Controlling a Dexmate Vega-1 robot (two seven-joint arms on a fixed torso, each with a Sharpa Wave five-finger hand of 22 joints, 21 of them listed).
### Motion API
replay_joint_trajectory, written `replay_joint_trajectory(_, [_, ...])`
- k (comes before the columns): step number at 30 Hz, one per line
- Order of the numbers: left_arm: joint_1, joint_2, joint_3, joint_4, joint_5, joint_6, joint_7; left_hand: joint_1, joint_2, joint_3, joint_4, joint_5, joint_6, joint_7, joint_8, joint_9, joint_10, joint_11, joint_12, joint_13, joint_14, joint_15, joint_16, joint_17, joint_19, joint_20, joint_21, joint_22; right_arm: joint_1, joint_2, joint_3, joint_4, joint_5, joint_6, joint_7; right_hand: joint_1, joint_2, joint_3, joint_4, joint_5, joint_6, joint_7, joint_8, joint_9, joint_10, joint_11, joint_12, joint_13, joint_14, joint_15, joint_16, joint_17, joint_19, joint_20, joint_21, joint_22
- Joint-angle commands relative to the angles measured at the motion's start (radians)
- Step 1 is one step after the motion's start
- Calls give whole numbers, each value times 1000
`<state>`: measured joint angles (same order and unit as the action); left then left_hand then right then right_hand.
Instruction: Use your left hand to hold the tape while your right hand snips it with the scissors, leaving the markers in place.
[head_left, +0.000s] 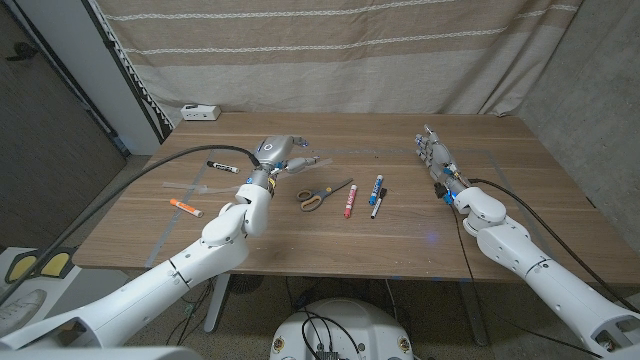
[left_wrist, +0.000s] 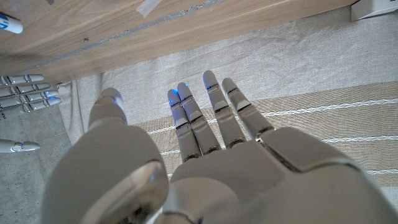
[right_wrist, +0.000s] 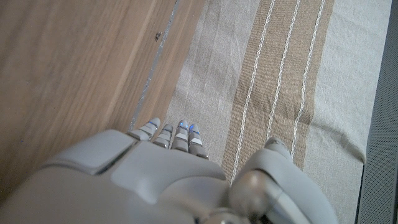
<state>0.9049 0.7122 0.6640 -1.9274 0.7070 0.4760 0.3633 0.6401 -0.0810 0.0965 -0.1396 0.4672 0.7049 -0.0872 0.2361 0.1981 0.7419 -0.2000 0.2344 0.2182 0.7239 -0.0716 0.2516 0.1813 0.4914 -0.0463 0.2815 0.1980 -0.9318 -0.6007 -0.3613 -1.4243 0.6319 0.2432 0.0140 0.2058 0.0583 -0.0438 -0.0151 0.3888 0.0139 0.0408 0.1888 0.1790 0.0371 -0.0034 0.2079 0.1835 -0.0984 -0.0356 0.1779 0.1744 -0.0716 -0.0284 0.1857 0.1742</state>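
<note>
Left hand (head_left: 283, 152) empty, scissors (head_left: 322, 193) just beside.

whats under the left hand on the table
The left hand hovers over bare wood and a clear tape strip poking out beside it. Whatever lies directly beneath the palm is hidden.

Five markers (head_left: 350, 199), one pair of scissors (head_left: 322, 194), one white box (head_left: 200, 112).
</note>
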Motion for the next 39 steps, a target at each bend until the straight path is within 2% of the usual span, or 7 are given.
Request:
replay_joint_trajectory(1, [-12,-17,22,10,2,15,-4,12,1,5,-1,-6,16,0,4,2,14,0,2,2,9,-144,-4,0,19,-53,10,5,5,-4,-1,5,0,-4,5,7,5,-3,-6,8,-3,2,1,3,0,4,2,2,-12,-23,3,2,-6,1,8,5])
replay_joint_trajectory(4, [-19,-13,29,10,2,13,-19,15,1,7,-3,-9,20,4,5,2,10,6,-1,2,12,-145,-8,0,32,-54,15,6,7,-3,0,8,1,-2,8,7,5,-3,-6,8,-4,2,1,3,0,3,2,2,-12,-23,3,2,-6,1,8,5])
replay_joint_trajectory(7, [-24,-16,34,13,3,14,-26,25,3,13,-4,-19,2,-5,-7,2,-22,9,-17,0,-31,-143,-37,-1,34,-48,17,9,7,-3,1,9,3,-2,9,7,5,-4,-6,8,-4,2,1,3,0,2,2,2,-12,-23,3,2,-6,2,8,5])
replay_joint_trajectory(10, [-29,-18,41,15,9,17,-30,26,4,14,-4,-21,3,-8,-7,2,-22,8,-17,0,-30,-143,-37,-1,32,-45,17,9,7,-4,1,11,2,0,11,7,6,-4,-6,8,-4,1,1,3,-2,4,2,2,-12,-20,3,2,-6,3,8,5])
replay_joint_trajectory(15, [-32,-24,46,24,13,6,-13,37,10,23,-5,-30,30,-19,1,3,6,-1,-6,3,-14,-144,-38,1,11,-37,9,11,5,-4,4,12,9,-1,11,7,7,-4,-6,8,-5,2,1,3,-1,6,2,2,-12,-20,3,2,-7,4,8,5])
replay_joint_trajectory(24, [-53,-19,79,22,71,18,-39,47,13,33,-5,-46,100,-9,20,2,69,-3,16,11,-7,-144,-43,4,5,-38,7,11,10,-4,5,22,14,-2,20,7,10,-5,-7,8,-6,3,1,3,-3,4,2,2,-13,-19,3,2,-8,6,8,5])
replay_joint_trajectory(39, [-82,-28,118,19,162,85,-132,52,11,38,-5,-55,135,-10,28,1,93,-5,22,15,-7,-145,-46,4,-1,-42,4,11,27,5,2,55,20,8,45,8,12,-6,-7,8,-8,3,0,3,-4,6,2,2,-13,-18,3,2,-7,6,9,5])
